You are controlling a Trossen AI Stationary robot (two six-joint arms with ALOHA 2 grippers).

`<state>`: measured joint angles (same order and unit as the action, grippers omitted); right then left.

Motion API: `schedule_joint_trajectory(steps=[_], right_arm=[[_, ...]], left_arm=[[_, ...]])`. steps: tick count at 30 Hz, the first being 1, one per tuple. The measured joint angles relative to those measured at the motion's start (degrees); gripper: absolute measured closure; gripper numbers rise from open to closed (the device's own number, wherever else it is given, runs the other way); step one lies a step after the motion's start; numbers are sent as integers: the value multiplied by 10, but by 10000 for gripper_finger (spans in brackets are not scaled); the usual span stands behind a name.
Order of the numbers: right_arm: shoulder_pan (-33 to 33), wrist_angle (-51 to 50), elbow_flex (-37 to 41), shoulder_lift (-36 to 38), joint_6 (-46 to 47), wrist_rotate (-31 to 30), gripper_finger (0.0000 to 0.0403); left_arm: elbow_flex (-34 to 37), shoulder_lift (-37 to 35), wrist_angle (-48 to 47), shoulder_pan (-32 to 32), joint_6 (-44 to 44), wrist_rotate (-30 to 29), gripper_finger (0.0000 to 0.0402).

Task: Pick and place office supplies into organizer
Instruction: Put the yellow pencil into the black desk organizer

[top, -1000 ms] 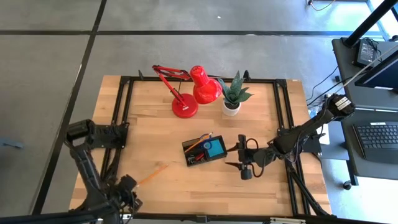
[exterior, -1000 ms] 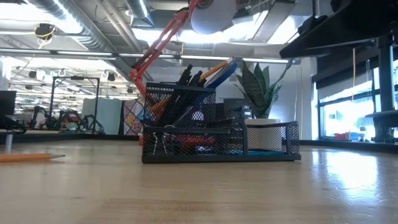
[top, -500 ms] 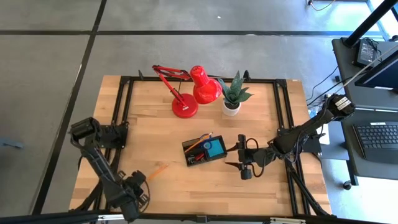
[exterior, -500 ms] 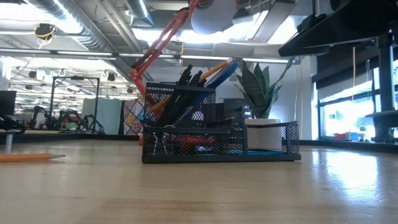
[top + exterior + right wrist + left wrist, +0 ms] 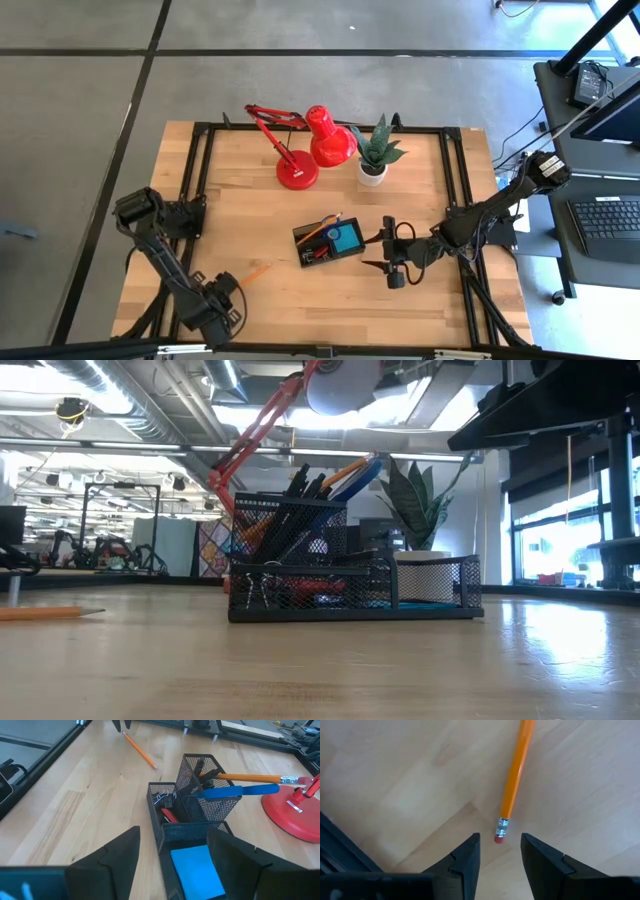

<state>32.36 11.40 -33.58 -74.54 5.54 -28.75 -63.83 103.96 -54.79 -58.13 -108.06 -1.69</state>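
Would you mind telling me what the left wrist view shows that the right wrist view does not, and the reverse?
Only the left wrist view shows the pencil's eraser end up close, just ahead of the open left gripper. Only the right wrist view shows the organizer with its blue note pad, clips and upright pencil and pens, the lamp base, and the open right gripper. Both show the loose pencil lying on the wooden table.

Pencil (image 5: 514, 780) tip past the frame edge (left wrist view), organizer (image 5: 355, 585) contents mesh-veiled.
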Motion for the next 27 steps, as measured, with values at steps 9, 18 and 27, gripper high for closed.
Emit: schedule_joint_trajectory(steps=[9, 18, 27], right_arm=[[0, 0, 0, 0, 1, 0, 169], [0, 0, 0, 0, 0, 0, 169], [0, 0, 0, 0, -3, 0, 169]], left_arm=[[80, -11, 112, 3, 0, 17, 269], [88, -28, 108, 8, 1, 30, 300], [88, -26, 106, 18, 28, 36, 342]])
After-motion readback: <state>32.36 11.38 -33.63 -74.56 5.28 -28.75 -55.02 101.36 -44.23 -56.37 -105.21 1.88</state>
